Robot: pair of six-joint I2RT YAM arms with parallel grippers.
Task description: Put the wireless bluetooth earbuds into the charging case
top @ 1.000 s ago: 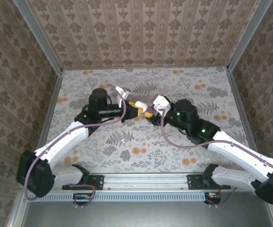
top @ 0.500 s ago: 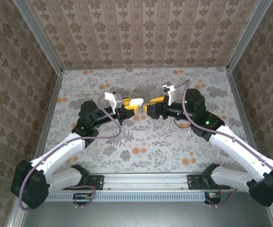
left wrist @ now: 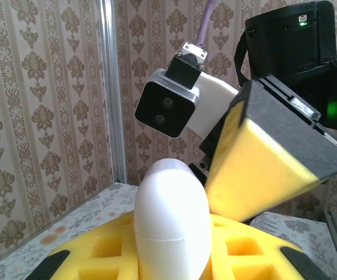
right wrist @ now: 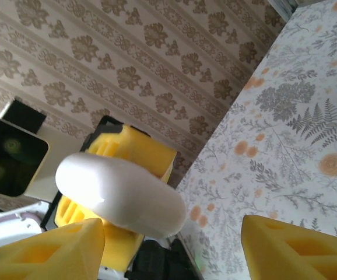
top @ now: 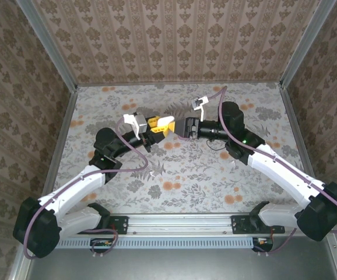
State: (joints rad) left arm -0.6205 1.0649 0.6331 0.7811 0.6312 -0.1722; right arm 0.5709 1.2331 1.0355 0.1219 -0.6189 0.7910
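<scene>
Just above the centre of the top view, the left gripper (top: 157, 124) pinched the closed white charging case (top: 167, 121) between its yellow foam pads, over the floral table (top: 180, 175). The right gripper (top: 182, 126) faced it, its fingers (right wrist: 46, 248) spread wide, one pad just beside the case.

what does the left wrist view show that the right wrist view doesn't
Left wrist: the right arm's wrist camera, one of its yellow fingers close beside the case, and a metal corner post.
Right wrist: the floral table and the left arm's wrist camera.
Both: the white charging case held in the left gripper, and the patterned wall.
</scene>
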